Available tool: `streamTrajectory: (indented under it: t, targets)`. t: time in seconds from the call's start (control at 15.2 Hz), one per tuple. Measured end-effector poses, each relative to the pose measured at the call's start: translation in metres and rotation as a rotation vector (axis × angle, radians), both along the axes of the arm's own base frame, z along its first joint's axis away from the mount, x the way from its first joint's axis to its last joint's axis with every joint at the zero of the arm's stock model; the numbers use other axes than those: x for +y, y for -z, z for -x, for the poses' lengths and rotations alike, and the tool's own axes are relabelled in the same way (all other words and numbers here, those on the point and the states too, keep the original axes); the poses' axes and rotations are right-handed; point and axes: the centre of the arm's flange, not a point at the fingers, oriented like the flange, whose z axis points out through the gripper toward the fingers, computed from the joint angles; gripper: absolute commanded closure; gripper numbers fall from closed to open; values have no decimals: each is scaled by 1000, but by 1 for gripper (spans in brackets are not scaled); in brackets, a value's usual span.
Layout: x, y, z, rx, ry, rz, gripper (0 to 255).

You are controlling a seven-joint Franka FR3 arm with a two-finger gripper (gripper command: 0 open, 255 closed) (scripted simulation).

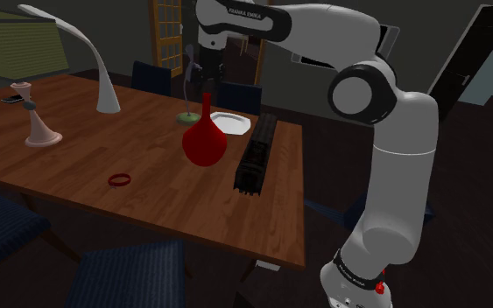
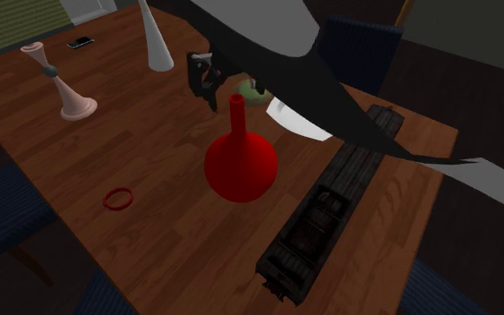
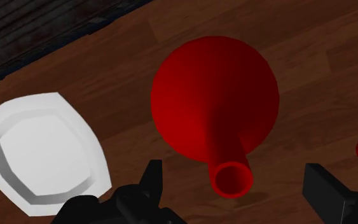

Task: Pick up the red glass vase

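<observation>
The red vase [image 1: 205, 142] stands upright on the wooden table [image 1: 78, 157], with a round body and a thin neck. In the second exterior view the vase [image 2: 241, 164] is near the table's middle. My black gripper [image 1: 195, 77] hangs above and a little behind the neck; it shows again as the gripper [image 2: 206, 82] by the neck's top. In the wrist view the gripper [image 3: 234, 173] is open, and the vase [image 3: 215, 95] has its mouth between the spread fingers, touching neither.
A white plate [image 3: 37, 149] lies just behind the vase and a long black model train [image 2: 326, 219] beside it. A red ring [image 2: 118, 198], a pink candlestick [image 1: 38, 121], a white lamp [image 1: 102, 74] and a phone [image 2: 81, 42] share the table. Blue chairs [image 1: 130, 276] ring it.
</observation>
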Motion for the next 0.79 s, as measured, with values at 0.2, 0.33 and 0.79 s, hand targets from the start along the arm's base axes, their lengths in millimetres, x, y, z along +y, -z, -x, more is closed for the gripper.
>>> streamTrajectory:
  t: [0.2,0.33,0.79]
  targets:
    - [0,11,0,0,0,0,255]
    - [0,13,-1,0,0,0,255]
    - [0,13,-1,-1,0,0,255]
